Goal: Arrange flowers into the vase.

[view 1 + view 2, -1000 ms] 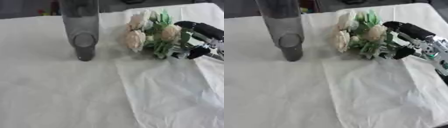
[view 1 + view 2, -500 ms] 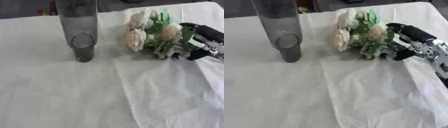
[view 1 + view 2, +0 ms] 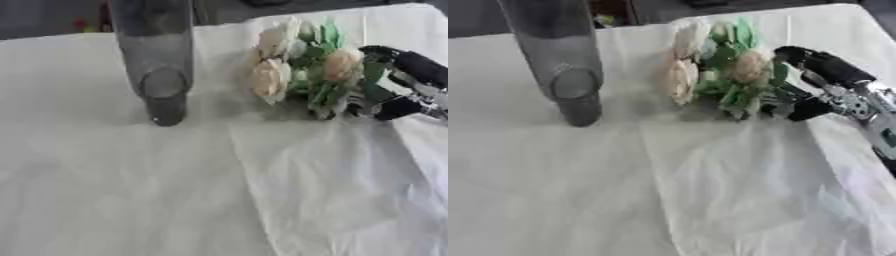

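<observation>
My right hand (image 3: 826, 85) is open beside the flowers (image 3: 719, 70) on the cloth (image 3: 710, 200). The vase (image 3: 557, 55) stands upright, well left.

cream flowers (image 3: 289, 70), smoky grey vase (image 3: 157, 60)

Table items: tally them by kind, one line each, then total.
Vase: 1, grey, upright
Flower bunch: 1, cream blooms with green leaves, lying on the cloth
Robot hand: 1, the right, open beside the bunch
Total: 3
</observation>
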Controlling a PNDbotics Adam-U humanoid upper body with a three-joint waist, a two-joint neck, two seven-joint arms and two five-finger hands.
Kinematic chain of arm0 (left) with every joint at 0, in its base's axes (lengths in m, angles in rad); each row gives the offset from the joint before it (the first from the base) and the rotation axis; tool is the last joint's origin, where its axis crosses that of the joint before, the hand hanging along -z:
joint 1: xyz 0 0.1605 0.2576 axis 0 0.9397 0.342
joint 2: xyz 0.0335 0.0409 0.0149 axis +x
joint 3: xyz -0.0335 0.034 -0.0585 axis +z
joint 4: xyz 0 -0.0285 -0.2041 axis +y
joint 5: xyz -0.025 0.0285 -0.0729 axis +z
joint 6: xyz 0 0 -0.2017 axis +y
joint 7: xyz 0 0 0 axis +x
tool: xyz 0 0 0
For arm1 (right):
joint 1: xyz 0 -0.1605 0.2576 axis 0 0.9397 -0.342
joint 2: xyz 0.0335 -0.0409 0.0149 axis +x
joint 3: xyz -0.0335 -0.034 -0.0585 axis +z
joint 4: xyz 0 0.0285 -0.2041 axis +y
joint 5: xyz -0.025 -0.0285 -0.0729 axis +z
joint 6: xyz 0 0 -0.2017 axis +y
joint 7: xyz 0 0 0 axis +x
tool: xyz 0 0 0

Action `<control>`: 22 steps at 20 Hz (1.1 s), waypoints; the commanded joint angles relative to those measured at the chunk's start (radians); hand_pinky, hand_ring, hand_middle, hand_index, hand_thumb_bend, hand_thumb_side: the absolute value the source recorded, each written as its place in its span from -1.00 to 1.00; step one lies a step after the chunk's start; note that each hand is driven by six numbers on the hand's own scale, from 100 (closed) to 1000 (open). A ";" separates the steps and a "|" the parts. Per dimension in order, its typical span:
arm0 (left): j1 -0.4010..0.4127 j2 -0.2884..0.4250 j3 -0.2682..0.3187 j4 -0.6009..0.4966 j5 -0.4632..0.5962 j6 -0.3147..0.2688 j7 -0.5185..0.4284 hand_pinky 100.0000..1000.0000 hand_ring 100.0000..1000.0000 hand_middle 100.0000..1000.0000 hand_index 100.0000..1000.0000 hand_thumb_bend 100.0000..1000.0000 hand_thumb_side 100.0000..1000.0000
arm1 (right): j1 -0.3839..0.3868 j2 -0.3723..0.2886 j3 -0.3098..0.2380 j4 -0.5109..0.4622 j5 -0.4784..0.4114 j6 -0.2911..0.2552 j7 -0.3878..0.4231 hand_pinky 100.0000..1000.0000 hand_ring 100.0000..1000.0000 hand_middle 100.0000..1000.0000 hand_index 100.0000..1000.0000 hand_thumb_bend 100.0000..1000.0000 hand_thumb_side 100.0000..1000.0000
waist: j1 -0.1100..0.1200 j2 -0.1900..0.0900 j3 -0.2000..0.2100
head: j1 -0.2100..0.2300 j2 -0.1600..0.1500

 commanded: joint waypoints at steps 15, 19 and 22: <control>-0.015 0.008 0.003 -0.013 -0.001 -0.004 0.000 0.52 0.51 0.69 0.87 -1.00 0.61 | -0.008 -0.066 -0.024 -0.003 -0.045 0.007 0.002 0.56 0.90 0.86 0.89 -0.46 -0.11 | -0.001 -0.021 -0.002 | -0.016 -0.030; -0.017 0.007 0.002 -0.013 -0.003 -0.004 -0.001 0.52 0.51 0.69 0.87 -1.00 0.61 | -0.009 -0.066 -0.023 -0.002 -0.045 0.006 0.000 0.56 0.89 0.85 0.88 -0.48 -0.12 | -0.002 -0.017 0.001 | -0.025 -0.041; -0.018 0.006 0.002 -0.013 -0.004 -0.005 -0.003 0.52 0.51 0.69 0.87 -1.00 0.61 | -0.012 -0.065 -0.020 -0.002 -0.047 0.001 0.009 0.56 0.87 0.84 0.89 -0.46 -0.15 | -0.002 -0.014 0.004 | -0.032 -0.047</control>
